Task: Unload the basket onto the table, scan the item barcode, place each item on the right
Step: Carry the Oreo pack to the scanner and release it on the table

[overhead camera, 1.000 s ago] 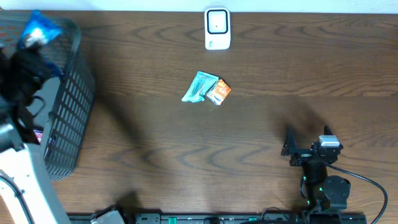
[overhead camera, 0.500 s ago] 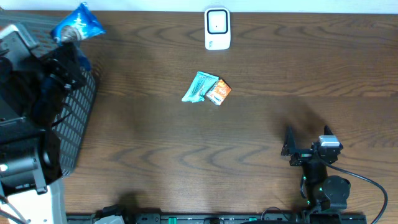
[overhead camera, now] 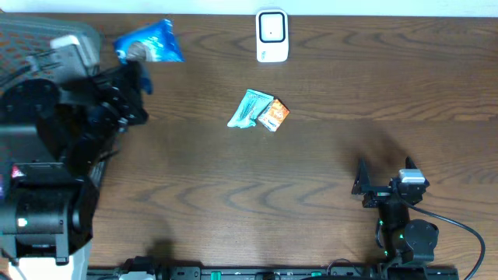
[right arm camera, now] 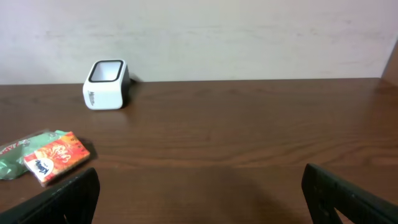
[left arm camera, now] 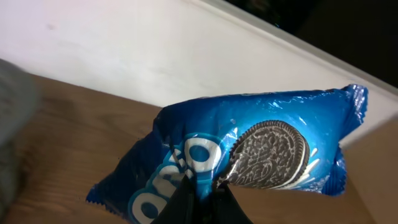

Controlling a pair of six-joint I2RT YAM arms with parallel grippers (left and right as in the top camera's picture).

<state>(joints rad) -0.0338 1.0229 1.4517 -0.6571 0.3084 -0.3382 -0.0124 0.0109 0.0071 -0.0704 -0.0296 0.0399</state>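
Note:
My left gripper [overhead camera: 140, 66] is shut on a blue Oreo cookie packet [overhead camera: 148, 44], held in the air over the table's far left. In the left wrist view the packet [left arm camera: 249, 155] fills the frame, its lower edge pinched between my black fingers [left arm camera: 186, 202]; no barcode shows on the visible face. The white scanner [overhead camera: 271, 35] stands upright at the back centre, well to the right of the packet; it also shows in the right wrist view [right arm camera: 106, 84]. My right gripper [overhead camera: 385, 173] rests open at the front right, nothing between its fingers [right arm camera: 68, 199].
A dark mesh basket [overhead camera: 15, 35] sits at the far left, mostly hidden by my left arm. A teal packet [overhead camera: 249, 108] and a small orange box [overhead camera: 274, 115] lie together mid-table, also seen as the orange box [right arm camera: 56, 155] in the right wrist view.
My left arm has lifted the Oreo packet out of the basket and carried it rightward over the table. The right arm has stayed still.

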